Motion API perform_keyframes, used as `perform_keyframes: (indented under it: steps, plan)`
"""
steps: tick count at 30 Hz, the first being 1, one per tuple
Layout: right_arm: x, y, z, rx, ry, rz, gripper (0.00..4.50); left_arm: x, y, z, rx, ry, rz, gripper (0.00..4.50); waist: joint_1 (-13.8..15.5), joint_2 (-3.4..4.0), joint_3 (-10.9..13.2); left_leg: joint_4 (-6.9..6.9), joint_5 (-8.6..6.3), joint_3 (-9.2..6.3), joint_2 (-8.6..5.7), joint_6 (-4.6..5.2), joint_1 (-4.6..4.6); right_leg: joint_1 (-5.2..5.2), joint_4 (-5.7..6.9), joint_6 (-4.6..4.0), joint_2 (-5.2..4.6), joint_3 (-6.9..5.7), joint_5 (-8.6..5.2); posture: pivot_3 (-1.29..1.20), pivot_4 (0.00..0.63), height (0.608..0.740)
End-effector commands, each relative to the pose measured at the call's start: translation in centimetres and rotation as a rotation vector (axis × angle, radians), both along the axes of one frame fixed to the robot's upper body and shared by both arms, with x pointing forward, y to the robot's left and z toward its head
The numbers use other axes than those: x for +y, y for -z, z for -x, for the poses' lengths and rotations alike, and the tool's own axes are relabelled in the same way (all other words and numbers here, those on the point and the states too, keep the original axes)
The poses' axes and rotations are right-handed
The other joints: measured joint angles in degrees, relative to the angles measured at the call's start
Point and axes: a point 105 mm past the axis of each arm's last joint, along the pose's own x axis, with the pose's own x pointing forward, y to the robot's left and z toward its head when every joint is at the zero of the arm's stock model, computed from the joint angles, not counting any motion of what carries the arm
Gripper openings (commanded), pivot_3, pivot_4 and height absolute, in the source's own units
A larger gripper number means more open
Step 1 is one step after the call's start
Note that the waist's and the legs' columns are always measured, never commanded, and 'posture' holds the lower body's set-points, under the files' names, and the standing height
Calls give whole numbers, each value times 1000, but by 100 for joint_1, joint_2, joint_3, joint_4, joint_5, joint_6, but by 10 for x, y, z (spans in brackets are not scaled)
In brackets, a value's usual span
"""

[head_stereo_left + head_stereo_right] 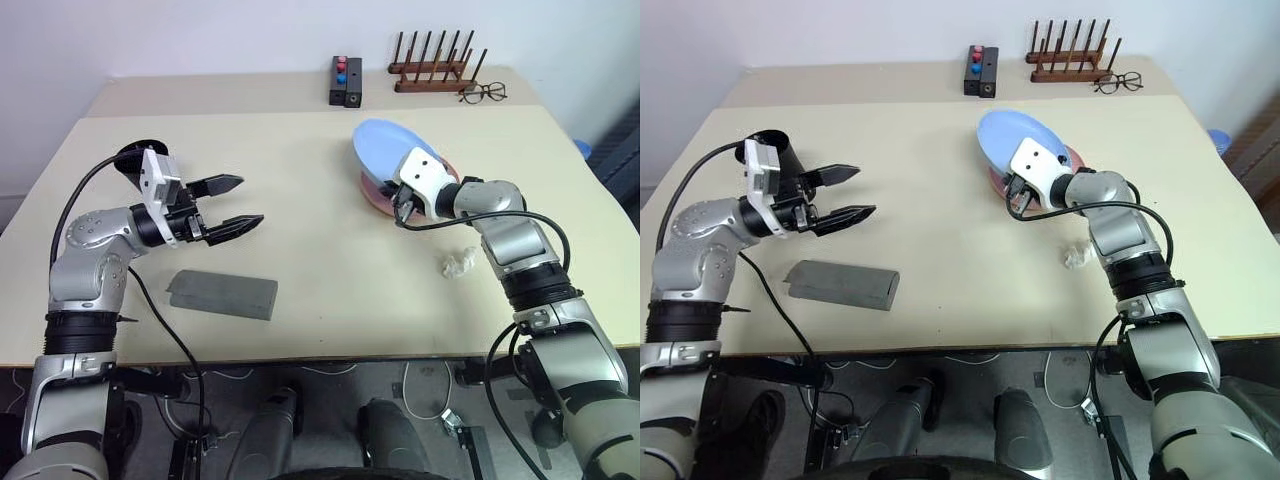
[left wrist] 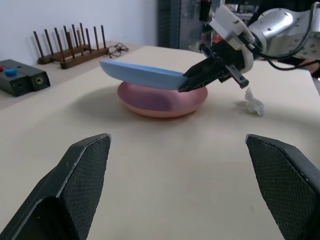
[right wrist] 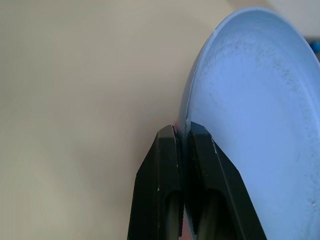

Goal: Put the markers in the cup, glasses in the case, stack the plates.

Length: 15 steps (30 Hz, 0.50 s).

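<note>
- Head views: the right gripper (image 1: 400, 208) is clamped on the near rim of the light blue plate (image 1: 385, 148), holding it tilted just above the salmon pink plate (image 1: 372, 193), which rests on the beige worktop (image 1: 300, 170); only an edge of the pink plate peeks out from under the blue one
- The left gripper (image 1: 238, 203) hangs above the worktop well to the left of the plates, its two black fingers (image 1: 218, 185) spread wide with nothing between them
- The grey case (image 1: 222, 294) lies flat and closed on the worktop in front of the left gripper, near the front edge
- The black cup (image 1: 768, 150) stands behind the left wrist, partly hidden by the arm
- A small crumpled white scrap (image 1: 457, 264) lies on the worktop beside the right forearm
- At the far edge sit a wooden rack (image 1: 432, 70), thin-framed clear spectacles (image 1: 484, 93) just beside it, and a black box (image 1: 346, 80) with red and blue buttons
- Left wrist view: the left fingers (image 2: 75, 195) stand far apart and empty; beyond them the blue plate slants over the pink one, its lower edge pinched by the right gripper close over the pink plate, its other edge raised; I cannot tell whether the two touch
- Right wrist view: the right fingers (image 3: 165, 190) are pressed onto the thin rim of the blue plate, one on either face
</note>
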Motion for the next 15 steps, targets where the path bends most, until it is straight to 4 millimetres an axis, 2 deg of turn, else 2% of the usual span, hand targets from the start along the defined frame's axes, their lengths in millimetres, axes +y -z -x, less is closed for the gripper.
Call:
perform_keyframes:
  steps: [1,3,4,6,10,13,15]
  plan:
    - [-3,-21,-4,-72,-4,12,37,4,-16,7,-55,-5,13,4500,-22,0,0,0,0,0,0,0,0,-1,0,0,0,1,0,0,150,740]
    - [-5,-17,-3,-42,-12,25,37,3,-14,7,-56,-8,8,4500,-38,0,0,-2,0,1,0,0,1,-1,0,0,0,2,0,0,150,740]
    - [-5,-15,-1,-16,-24,20,332,3,-14,7,-57,-8,6,4500,-41,0,0,-3,0,1,1,0,1,-2,0,0,0,2,0,0,150,740]
    - [-5,-13,2,16,-46,15,1001,1,-14,6,-56,-3,6,4500,-46,0,0,-4,0,1,2,0,1,-3,1,0,3,2,0,0,150,740]
    - [-9,-23,2,-16,-25,-9,2998,-2,-14,5,-55,11,7,4500,-41,0,0,-3,0,1,4,0,1,-2,1,-1,4,3,0,0,150,740]
    - [-18,-39,9,17,-15,-113,4476,-3,-14,7,-39,39,17,4500,-28,1,1,-3,0,1,3,0,0,-4,1,-1,3,3,0,0,150,740]
    - [-27,-45,13,46,11,-171,4476,-3,-14,9,-34,50,22,4500,-14,1,1,-2,0,1,2,0,-1,-1,0,0,1,3,0,0,150,740]
